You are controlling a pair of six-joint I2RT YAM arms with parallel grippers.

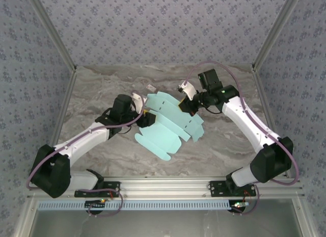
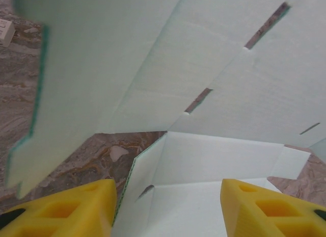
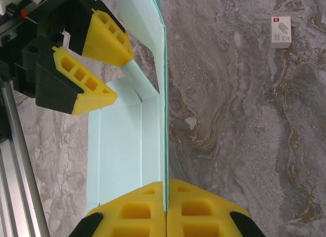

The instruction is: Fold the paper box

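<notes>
1. The left gripper (image 2: 168, 188) has its jaws part-way apart around a raised panel. It should close only once that panel sits square on its crease.
2. The right gripper (image 3: 166, 191) is pinched tight on the edge of the paper box (image 1: 170, 127) and should anchor it firmly.
3. The box is held up by the right gripper, between both grippers. It is pale blue card, partly folded, with rounded flaps nearest and slits further back.
</notes>
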